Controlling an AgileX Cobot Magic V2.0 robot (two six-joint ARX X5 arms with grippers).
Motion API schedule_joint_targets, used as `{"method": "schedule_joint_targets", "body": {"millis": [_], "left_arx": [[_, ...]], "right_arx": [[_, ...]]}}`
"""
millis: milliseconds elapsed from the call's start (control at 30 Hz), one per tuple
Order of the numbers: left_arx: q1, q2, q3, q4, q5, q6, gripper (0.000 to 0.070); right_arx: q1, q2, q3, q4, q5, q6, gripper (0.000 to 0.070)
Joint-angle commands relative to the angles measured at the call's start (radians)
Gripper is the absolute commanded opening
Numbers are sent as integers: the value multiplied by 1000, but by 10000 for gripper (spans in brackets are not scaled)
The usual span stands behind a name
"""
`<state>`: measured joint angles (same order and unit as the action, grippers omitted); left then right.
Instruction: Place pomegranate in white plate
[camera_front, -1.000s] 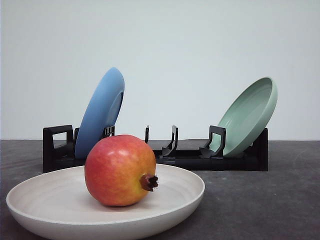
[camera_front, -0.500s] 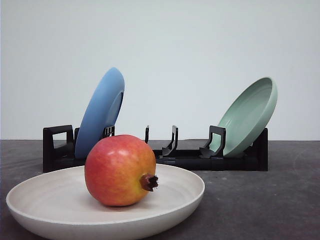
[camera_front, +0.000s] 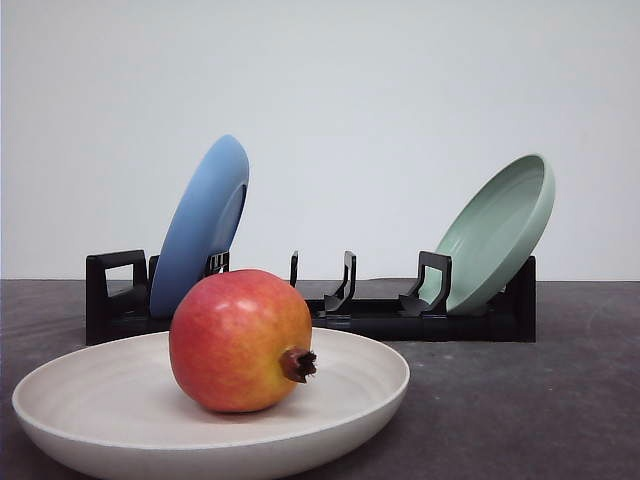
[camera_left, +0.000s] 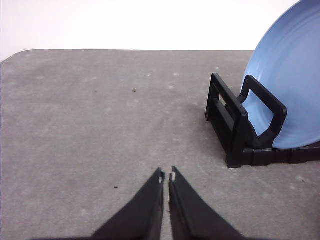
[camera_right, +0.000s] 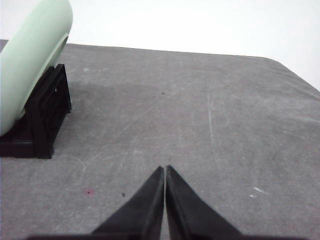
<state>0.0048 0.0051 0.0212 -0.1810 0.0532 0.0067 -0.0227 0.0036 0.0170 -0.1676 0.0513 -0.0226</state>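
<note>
Resting in the white plate (camera_front: 120, 400), the pomegranate (camera_front: 240, 340); both hands, left (camera_left: 166, 176) and right (camera_right: 164, 169), closed, empty.

A grey, scuffed worktop (camera_front: 560, 400) carries the white plate (camera_front: 100, 400) near the front and a black dish rack (camera_front: 380, 320) behind it.
</note>
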Motion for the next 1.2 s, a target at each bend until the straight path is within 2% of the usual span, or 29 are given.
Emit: {"method": "schedule_joint_targets", "body": {"millis": [0, 1167], "left_arx": [[2, -2, -9, -5, 7, -3, 0], [2, -2, -9, -5, 7, -3, 0]], "right_arx": [[-2, 0, -5, 10, 1, -4, 0], [-2, 0, -5, 10, 1, -4, 0]]}}
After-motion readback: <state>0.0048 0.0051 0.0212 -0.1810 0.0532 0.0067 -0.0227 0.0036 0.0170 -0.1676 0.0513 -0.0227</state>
